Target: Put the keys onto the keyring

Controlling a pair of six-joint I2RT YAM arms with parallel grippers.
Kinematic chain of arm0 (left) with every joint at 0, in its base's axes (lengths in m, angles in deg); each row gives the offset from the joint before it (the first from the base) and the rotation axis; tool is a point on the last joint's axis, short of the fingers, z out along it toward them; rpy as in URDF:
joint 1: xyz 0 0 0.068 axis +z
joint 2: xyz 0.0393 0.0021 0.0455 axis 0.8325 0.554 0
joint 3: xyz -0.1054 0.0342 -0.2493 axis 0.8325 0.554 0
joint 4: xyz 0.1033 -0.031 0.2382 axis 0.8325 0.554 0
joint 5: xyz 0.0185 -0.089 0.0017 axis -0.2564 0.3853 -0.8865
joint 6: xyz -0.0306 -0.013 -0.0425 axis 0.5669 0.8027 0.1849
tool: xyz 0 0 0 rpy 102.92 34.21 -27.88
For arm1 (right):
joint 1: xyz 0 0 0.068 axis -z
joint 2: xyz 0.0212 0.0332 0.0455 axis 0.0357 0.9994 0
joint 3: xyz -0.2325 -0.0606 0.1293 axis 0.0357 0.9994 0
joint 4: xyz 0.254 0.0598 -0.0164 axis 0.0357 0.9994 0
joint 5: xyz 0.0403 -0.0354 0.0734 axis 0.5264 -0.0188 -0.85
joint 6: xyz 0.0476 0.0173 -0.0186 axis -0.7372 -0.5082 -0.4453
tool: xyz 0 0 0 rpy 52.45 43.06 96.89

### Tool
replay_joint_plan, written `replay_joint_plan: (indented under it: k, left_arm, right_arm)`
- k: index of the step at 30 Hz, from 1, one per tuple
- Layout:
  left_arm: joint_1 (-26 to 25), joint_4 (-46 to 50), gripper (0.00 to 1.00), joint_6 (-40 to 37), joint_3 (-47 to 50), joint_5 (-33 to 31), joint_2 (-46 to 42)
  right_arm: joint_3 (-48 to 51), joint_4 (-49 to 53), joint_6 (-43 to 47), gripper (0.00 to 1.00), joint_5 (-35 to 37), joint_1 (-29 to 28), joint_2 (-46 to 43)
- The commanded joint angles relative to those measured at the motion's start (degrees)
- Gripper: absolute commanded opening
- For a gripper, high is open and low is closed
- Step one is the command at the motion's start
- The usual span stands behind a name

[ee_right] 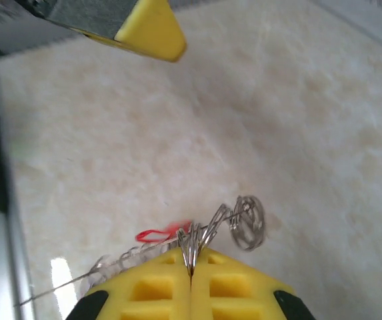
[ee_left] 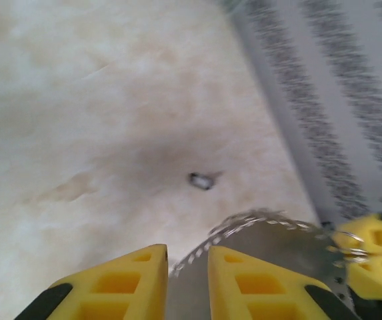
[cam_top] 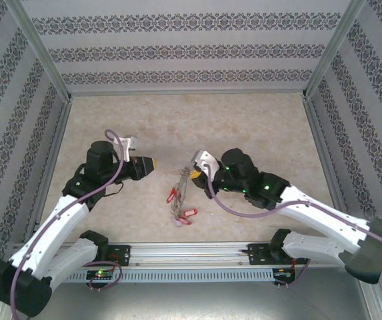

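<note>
While the right fingers point(ee_right: 144, 290) were pressed together on the thin grey wire of the keyring point(ee_right: 192, 241), the left fingers point(ee_left: 131, 277) stood apart with nothing between them, just beside the hoop's fringed rim. The keyring hung from the right fingers over the worktop point(cam_top: 244, 127), between the two arms, with red tags point(cam_top: 189, 214) trailing off its near side. We could not tell whether its lower rim touched the surface.

A small dark-and-silver object point(ee_left: 203, 180) lay alone on the worktop beyond the left fingers. It was too blurred to be sure of, but we judged it a bit of debris or a mark, well apart from the hoop.

The step in hand, as we read it, was to grasp the hoop with the left fingers. To do it well:
- Bring the left fingers square onto the hoop's rim.
- Close on the plastic tag rather than the flat blade, which lies flush and would likely slip.
- Hold the right grip steady so the hoop does not swing.

Materials:
- The hoop was springy wire, hung with small bright keys and a coil of split rings point(ee_right: 247, 223), and looked prone to tangling.
- The tags were glossy red plastic.
- The worktop was pale, mottled and smooth, with a stone look.
- The fingers were yellow and moulded with square recesses.
</note>
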Motion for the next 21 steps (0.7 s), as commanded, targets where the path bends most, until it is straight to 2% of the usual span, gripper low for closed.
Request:
replay_joint_plan:
  k: [1, 5, 9, 12, 16, 21]
  left_arm:
    - [-0.8, -13.3, 0.25, -0.9, 0.0, 12.0, -4.4]
    - [-1.3, -26.1, 0.3, 3.2, 2.0, 18.9, -6.3]
    - [-3.3, -27.8, 0.3, 1.4, 0.2, 22.4, -5.2]
    - [-6.1, -23.4, 0.3, -5.5, -2.2, 22.8, -5.0]
    - [-9.0, -8.9, 0.24, -19.6, -7.6, 21.5, -4.1]
    - [-11.4, -1.7, 0.19, -27.9, -11.8, 20.2, -2.4]
  right_arm:
    - [-0.3, -2.6, 2.9, 0.0, -12.1, 2.0, -3.7]
    - [-2.3, -3.2, 2.1, 0.0, -17.9, 3.5, -4.7]
    - [-3.8, -4.2, 1.3, 0.0, -23.0, 4.4, -4.2]
    - [-4.8, -4.5, 1.5, 0.0, -25.2, 4.7, -3.5]
    - [-5.9, -5.0, 1.6, 0.0, -27.1, 5.7, -3.2]
    - [-6.6, -4.8, 1.9, 0.0, -28.0, 6.4, -2.6]
